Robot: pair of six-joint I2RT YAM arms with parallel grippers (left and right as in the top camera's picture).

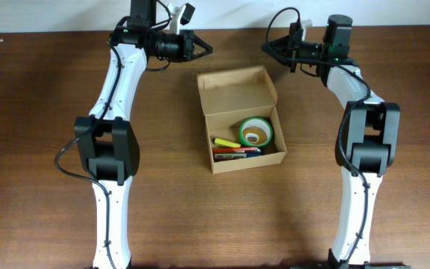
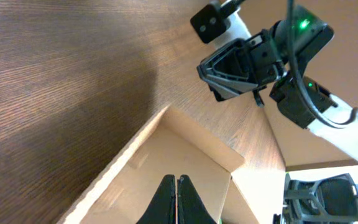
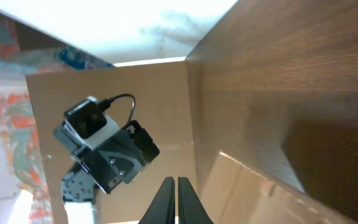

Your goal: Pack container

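The container (image 1: 248,162) is a small brown cardboard box in the middle of the table. Its flap lid (image 1: 236,91) stands open at the far side. Inside lie a green tape roll (image 1: 256,125) with a yellow roll in it, and several markers (image 1: 234,149). My left gripper (image 1: 206,49) hovers shut and empty beyond the lid's far left corner. My right gripper (image 1: 266,46) hovers shut and empty beyond its far right corner. The left wrist view shows shut fingers (image 2: 176,182) over the lid (image 2: 148,168). The right wrist view shows shut fingers (image 3: 174,182) beside the lid (image 3: 260,193).
The brown wooden table (image 1: 43,90) runs to a pale wall at the far edge. Each wrist view shows the other gripper facing it: the right one in the left wrist view (image 2: 229,68), the left one in the right wrist view (image 3: 114,158).
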